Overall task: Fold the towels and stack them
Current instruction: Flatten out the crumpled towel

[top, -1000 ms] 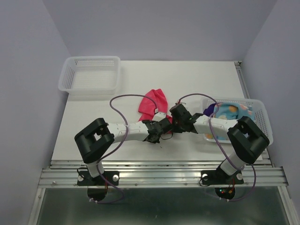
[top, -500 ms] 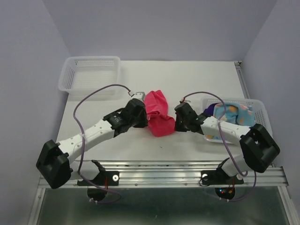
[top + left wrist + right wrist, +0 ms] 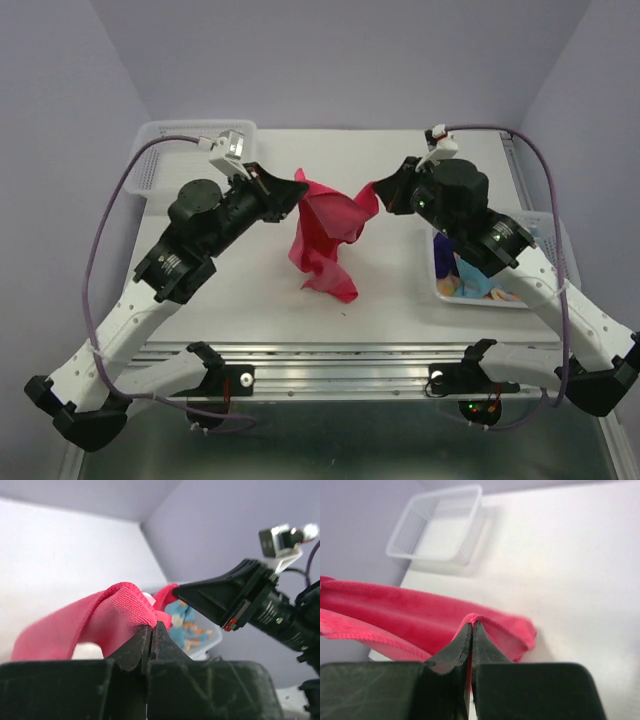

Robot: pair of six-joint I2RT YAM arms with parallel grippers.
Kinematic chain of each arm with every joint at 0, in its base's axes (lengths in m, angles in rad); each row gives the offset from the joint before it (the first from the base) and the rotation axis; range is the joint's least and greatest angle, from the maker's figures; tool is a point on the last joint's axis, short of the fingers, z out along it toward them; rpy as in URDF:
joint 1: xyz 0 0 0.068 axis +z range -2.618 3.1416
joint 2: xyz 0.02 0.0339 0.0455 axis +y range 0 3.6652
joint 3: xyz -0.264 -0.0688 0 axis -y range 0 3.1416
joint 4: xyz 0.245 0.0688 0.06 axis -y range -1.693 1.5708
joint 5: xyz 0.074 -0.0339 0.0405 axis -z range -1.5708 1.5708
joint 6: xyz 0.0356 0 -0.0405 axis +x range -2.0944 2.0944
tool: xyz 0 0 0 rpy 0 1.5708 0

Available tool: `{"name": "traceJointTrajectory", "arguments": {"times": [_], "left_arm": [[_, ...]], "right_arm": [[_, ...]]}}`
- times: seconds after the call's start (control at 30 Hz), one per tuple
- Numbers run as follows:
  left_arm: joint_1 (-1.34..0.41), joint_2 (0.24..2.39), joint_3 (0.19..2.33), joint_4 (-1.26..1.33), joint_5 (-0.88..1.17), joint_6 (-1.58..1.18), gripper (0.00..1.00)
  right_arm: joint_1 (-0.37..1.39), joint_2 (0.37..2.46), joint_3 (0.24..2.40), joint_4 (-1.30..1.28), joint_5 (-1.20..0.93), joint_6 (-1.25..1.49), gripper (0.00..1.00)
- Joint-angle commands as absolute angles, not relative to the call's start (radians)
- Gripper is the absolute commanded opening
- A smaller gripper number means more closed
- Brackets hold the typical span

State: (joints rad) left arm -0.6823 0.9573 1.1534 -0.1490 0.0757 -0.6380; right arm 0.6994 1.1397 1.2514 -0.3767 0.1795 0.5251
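A magenta-pink towel (image 3: 328,235) hangs in the air over the table's middle, held by two corners. My left gripper (image 3: 298,184) is shut on its left corner (image 3: 131,611). My right gripper (image 3: 372,190) is shut on its right corner (image 3: 485,625). The towel sags between them and its lower end touches the table. The light blue dotted towel (image 3: 478,275) lies in the right basket, partly hidden by my right arm; it also shows in the left wrist view (image 3: 186,622). The purple towel beside it is partly hidden.
A white mesh basket (image 3: 160,160) stands at the back left, seen also in the right wrist view (image 3: 440,525). A second white basket (image 3: 552,235) sits at the right edge under my right arm. A metal rail (image 3: 340,360) runs along the near edge.
Both arms have risen and spread apart, lifting the pink towel off the table by its two corners. It was bunched low between the grippers; now it hangs crumpled.
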Motion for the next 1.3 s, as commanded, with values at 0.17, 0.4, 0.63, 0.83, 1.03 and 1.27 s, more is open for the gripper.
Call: {"name": "traceJointTrajectory", "arguments": {"times": [0.17, 0.4, 0.63, 0.83, 1.03, 1.27], "left_arm": [[-0.631, 0.940, 1.383, -0.213, -0.141, -0.653, 0.00], [-0.615, 0.920, 1.483, -0.183, -0.072, -0.630, 0.00], [-0.615, 0.963, 1.598, -0.195, 0.182, -0.638, 0.00], [-0.615, 0.930, 1.580, -0.112, 0.352, -0.689, 0.00], [-0.617, 0.908, 1.578, -0.069, 0.451, -0.735, 0.00], [-0.617, 0.877, 1.588, -0.064, 0.451, -0.732, 0.00]], "right_arm": [[0.692, 1.183, 1.599, -0.463, 0.353, 0.361, 0.01], [0.693, 1.229, 1.819, -0.515, 0.282, 0.318, 0.01], [0.693, 1.255, 2.058, -0.620, 0.078, 0.319, 0.01], [0.692, 1.230, 2.115, -0.643, -0.063, 0.354, 0.01], [0.692, 1.201, 2.128, -0.641, -0.208, 0.396, 0.01], [0.693, 1.207, 2.183, -0.657, -0.244, 0.416, 0.01]]}}
